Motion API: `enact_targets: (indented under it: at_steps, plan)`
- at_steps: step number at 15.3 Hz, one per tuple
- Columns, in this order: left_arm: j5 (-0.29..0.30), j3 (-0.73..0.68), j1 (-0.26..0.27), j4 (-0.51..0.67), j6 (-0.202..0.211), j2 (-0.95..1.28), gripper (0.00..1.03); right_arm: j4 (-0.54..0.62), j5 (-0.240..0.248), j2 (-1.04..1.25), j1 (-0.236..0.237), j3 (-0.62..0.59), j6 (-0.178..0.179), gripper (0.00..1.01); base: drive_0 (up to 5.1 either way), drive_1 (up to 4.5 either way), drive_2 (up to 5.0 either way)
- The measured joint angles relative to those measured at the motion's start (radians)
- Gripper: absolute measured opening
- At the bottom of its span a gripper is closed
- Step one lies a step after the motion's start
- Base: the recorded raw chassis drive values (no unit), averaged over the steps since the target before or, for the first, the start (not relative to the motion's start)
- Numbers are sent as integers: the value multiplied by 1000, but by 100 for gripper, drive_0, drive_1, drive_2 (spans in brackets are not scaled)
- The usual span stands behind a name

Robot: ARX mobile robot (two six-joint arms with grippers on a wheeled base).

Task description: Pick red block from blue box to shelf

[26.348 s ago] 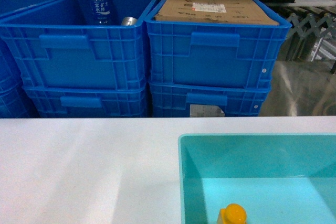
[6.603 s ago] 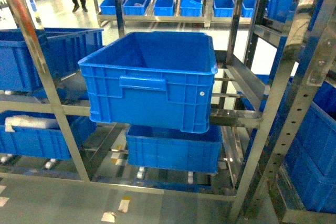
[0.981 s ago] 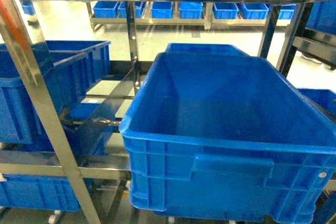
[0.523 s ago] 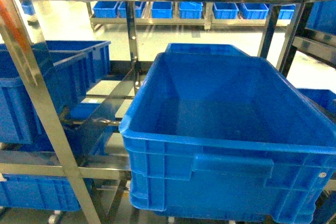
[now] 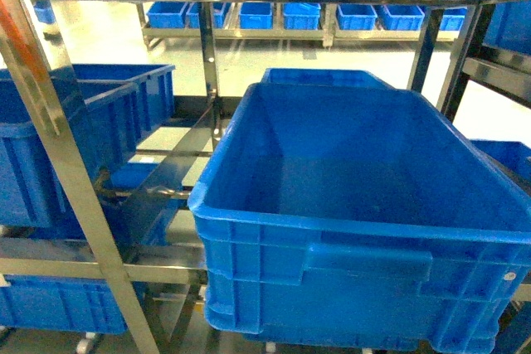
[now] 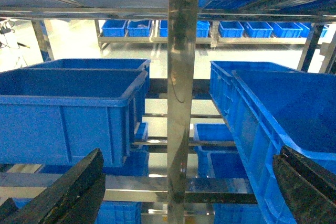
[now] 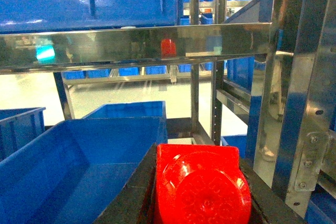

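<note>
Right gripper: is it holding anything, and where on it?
Yes: the right gripper holds the red block, its dark fingers clamped on the block's left and right sides. The left gripper is open and empty.

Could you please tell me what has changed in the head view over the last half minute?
The view left the white table and turquoise tub and closed in on the shelf, until the large blue crate filled it. Over the last second nothing visibly moved. The right gripper is clamped on the red block.
</note>
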Motion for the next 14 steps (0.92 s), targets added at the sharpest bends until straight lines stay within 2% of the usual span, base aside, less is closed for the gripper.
enact_targets:
  at_steps: [10,11,14]
  plan:
    - [0,0,0,0,0,0,98,0,0,0,0,0,0,28,0,0,0]
    - [0,0,0,0,0,0,98,-5,-3,0,-1,0,4,28,0,0,0]
    - [0,0,0,0,0,0,98,-50,-60,-5,-28,0,51,28,0,0,0]
